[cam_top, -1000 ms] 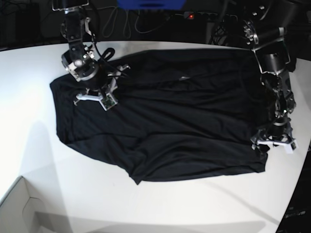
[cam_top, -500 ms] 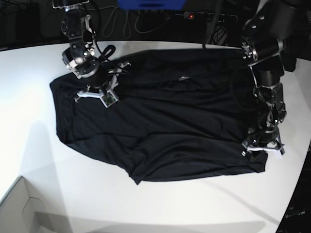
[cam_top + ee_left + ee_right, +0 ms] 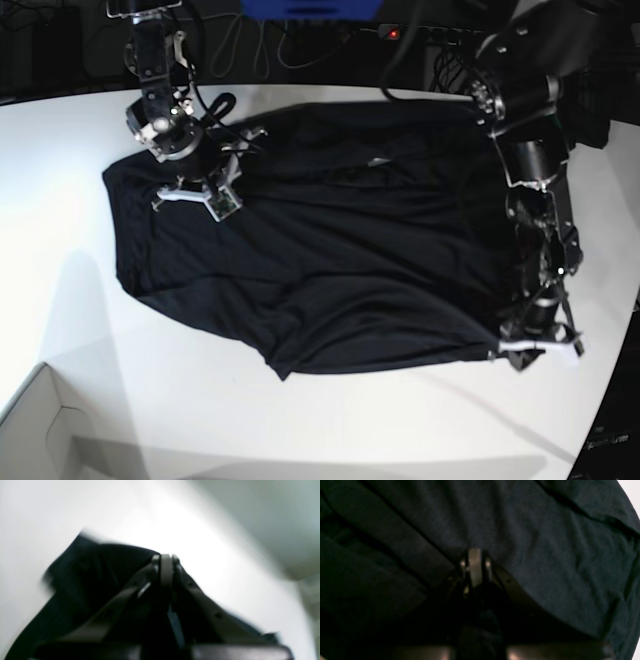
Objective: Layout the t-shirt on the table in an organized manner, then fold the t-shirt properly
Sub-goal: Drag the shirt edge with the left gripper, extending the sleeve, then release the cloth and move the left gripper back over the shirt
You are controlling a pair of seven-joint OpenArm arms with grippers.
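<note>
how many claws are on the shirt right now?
1. The left claw is shut on the t-shirt at its corner nearest the table's curved edge; the right claw is shut but empty above the shirt.

Plain black t-shirt, no print, smooth white table, white cardboard box corner

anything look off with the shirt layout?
Yes. The t-shirt lies askew on the table, not squared. Its near hem bulges into a wrinkled point, and folds run across the fabric. Nothing looks torn or spilled.
</note>
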